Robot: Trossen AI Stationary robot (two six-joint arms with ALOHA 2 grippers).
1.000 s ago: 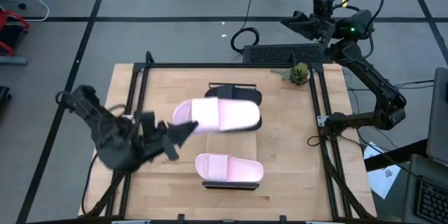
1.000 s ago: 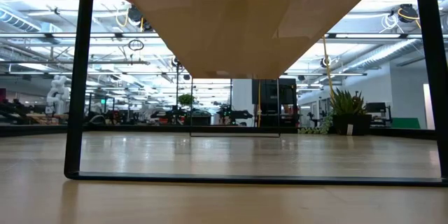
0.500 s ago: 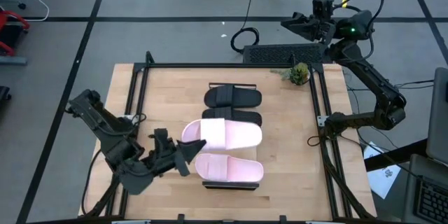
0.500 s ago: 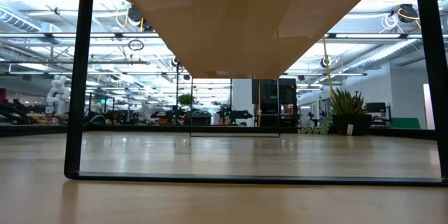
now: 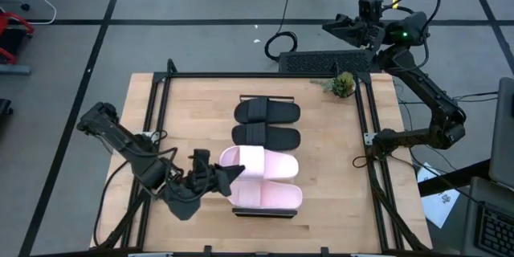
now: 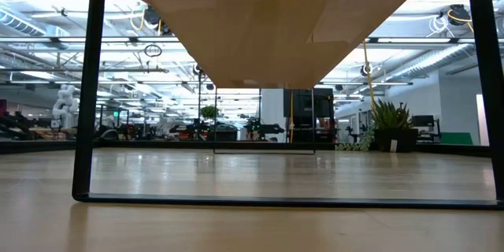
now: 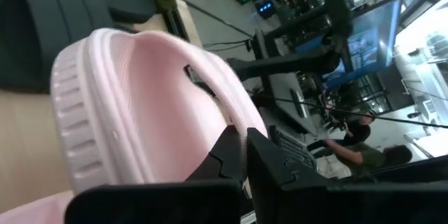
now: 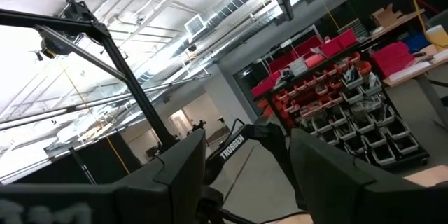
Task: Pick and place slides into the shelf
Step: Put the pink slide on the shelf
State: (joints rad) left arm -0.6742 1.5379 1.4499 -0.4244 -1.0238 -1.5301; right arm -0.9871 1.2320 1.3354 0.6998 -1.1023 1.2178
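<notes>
— Slides, where are they?

— All four lie in a row along the shelf [image 5: 265, 211], mid-table. Of the shelf only the ends near the table's front and back edges show. The two black ones [image 5: 267, 112] [image 5: 266, 136] sit toward the back edge, just beside each other. A pink slide [image 5: 258, 162] comes next, touching the second black one, and the other pink one [image 5: 265, 194] is nearest the front edge.

— And the left gripper [image 5: 227, 177]?

— At the end of the first pink slide facing the table's left edge, fingers pinched on its rim. The wrist view shows the ribbed strap [image 7: 150, 105] up close, with a dark finger [image 7: 227, 150] pressed against the pink sole.

— The right gripper [image 5: 337, 25]?

— Parked off the table, beyond its back right corner, over the floor. Its fingers stand apart, nothing between them.

— Anything else on the table?

— A small plant [image 5: 343, 84] at the back right corner.
</notes>
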